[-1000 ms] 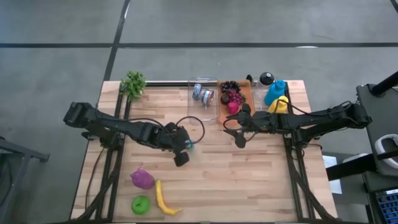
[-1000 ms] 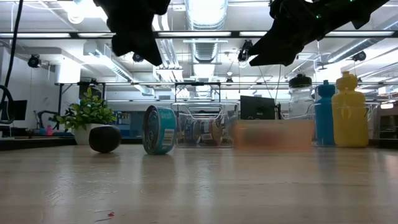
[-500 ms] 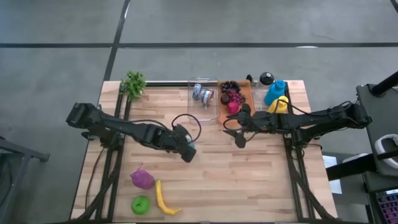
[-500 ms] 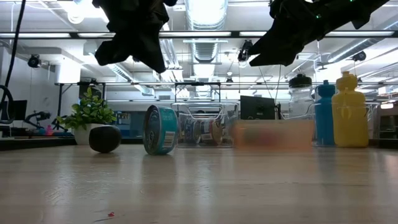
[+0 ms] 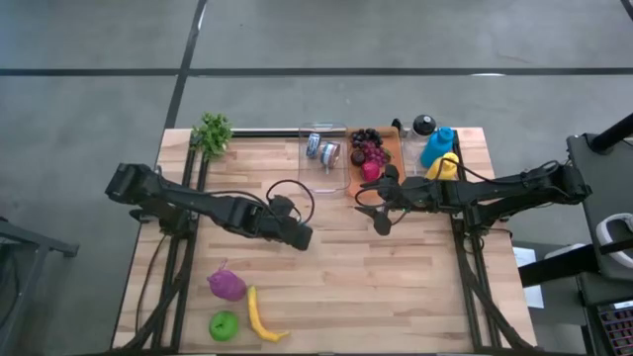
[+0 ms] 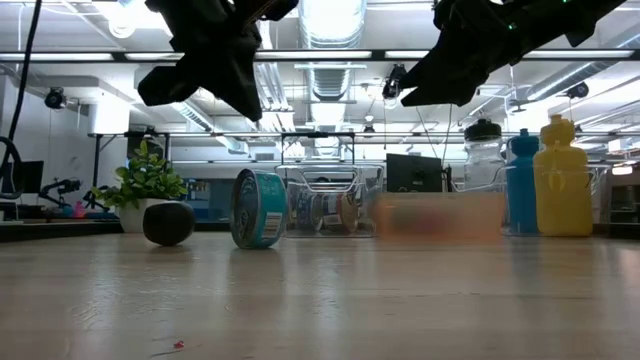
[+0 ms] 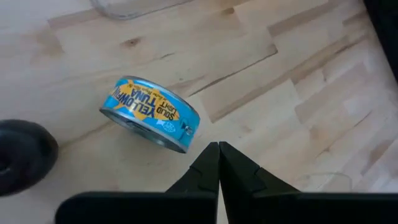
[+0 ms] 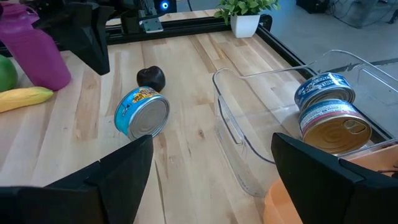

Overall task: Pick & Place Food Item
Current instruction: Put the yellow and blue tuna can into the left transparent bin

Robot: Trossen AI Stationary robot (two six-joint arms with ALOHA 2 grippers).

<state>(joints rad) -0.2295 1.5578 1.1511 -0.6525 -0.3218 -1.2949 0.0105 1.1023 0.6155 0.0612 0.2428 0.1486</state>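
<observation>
We see the tuna can (image 7: 151,122) lying on its side near the middle of the bench (image 5: 415,287), the left gripper (image 7: 218,160) hovering over it pinched closed and empty, while the right gripper (image 5: 379,211) waits spread wide, empty, beside the clear bin (image 8: 249,155).

Left claw (image 5: 303,237) farther right, over tuna can (image 7: 150,114).

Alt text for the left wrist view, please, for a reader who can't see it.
A blue tuna can lies on its side on the wooden table, just beyond the shut, empty left end effector. A dark round object sits beside the can.
</observation>
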